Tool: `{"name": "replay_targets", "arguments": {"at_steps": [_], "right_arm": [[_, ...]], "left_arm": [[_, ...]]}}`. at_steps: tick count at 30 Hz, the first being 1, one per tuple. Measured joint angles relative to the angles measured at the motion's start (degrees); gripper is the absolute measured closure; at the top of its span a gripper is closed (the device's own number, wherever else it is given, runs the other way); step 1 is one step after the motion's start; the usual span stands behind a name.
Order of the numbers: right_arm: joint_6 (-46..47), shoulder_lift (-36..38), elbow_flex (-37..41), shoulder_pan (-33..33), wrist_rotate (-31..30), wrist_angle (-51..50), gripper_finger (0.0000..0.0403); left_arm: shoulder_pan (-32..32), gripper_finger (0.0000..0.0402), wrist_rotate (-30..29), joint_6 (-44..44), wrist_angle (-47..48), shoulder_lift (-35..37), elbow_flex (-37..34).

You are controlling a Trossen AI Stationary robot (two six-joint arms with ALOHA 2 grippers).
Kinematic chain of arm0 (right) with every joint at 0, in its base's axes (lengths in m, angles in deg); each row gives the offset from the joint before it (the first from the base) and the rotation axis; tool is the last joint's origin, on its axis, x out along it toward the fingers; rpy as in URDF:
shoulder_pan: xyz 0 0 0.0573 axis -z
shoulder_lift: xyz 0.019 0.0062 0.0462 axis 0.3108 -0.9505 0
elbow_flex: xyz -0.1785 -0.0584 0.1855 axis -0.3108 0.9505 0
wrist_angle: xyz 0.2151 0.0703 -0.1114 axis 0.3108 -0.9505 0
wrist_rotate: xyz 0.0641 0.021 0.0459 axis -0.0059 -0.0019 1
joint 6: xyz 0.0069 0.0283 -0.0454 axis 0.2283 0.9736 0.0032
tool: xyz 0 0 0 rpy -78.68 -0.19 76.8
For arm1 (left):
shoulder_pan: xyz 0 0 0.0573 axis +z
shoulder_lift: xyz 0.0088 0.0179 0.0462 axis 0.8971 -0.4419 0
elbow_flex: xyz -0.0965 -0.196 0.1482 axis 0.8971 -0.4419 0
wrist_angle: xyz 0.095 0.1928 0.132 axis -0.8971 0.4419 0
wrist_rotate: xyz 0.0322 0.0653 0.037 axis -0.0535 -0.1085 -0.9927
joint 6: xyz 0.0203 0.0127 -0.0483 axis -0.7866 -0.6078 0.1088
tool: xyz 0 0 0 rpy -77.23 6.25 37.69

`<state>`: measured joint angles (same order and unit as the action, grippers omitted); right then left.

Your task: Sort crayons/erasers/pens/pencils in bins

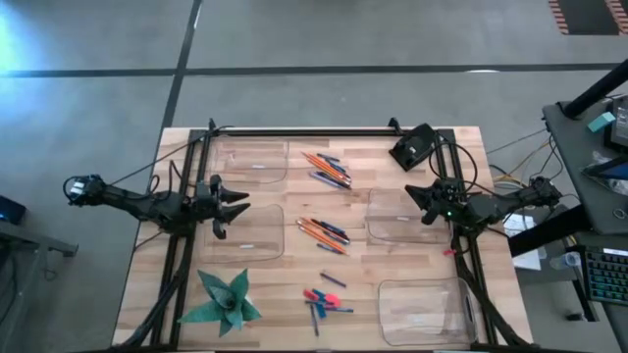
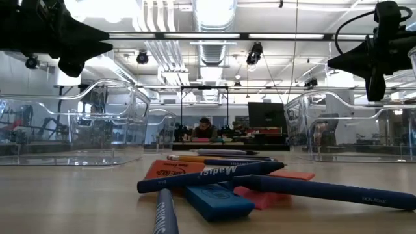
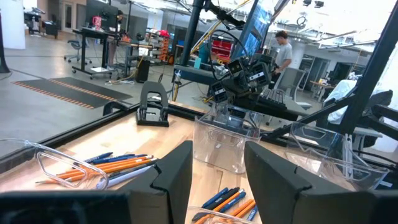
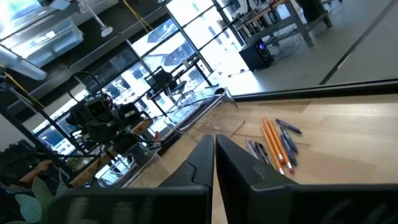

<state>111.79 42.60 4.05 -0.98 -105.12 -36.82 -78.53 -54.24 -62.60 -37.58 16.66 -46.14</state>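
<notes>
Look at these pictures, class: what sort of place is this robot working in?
Probably a robotics lab in a large open workshop. Exposed ceiling ducts run overhead, desks with monitors fill the room behind, and the wooden table stands on bare concrete floor.

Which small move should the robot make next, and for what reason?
Probably bring the open left claw toward the middle pile of pencils. All bins appear empty, every item lies loose on the table, and the shut right claw holds nothing.

Upside-down white "Madisi" lettering on blue pen (image 2: 211,176); other print too small.
</notes>
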Motion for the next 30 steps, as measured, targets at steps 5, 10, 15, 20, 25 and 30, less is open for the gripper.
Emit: {"name": "replay_targets", "arguments": {"at_steps": [5, 10, 15, 20, 25, 30], "right_arm": [[0.0, 0.0, 0.0, 0.0, 0.0, 0.0, 0.0394], [0.0, 0.0, 0.0, 0.0, 0.0, 0.0, 0.0394], [0.0, 0.0, 0.0, 0.0, 0.0, 0.0, 0.0394], [0.0, 0.0, 0.0, 0.0, 0.0, 0.0, 0.0394], [0.0, 0.0, 0.0, 0.0, 0.0, 0.0, 0.0394], [0.0, 0.0, 0.0, 0.0, 0.0, 0.0, 0.0394]], "left_arm": [[0.0, 0.0269, 0.0, 0.0, 0.0, 0.0, 0.0], [0.0, 0.0269, 0.0, 0.0, 0.0, 0.0, 0.0], [0.0, 0.0269, 0.0, 0.0, -0.3, 0.0, 0.0], [0.0, 0.0269, 0.0, 0.0, -5.7, -0.3, 0.0], [0.0, 0.0269, 0.3, -3.7, -18.9, -1.1, 0.0], [0.0, 0.0269, -0.4, -10.5, -28.0, -1.2, 0.0]]}}
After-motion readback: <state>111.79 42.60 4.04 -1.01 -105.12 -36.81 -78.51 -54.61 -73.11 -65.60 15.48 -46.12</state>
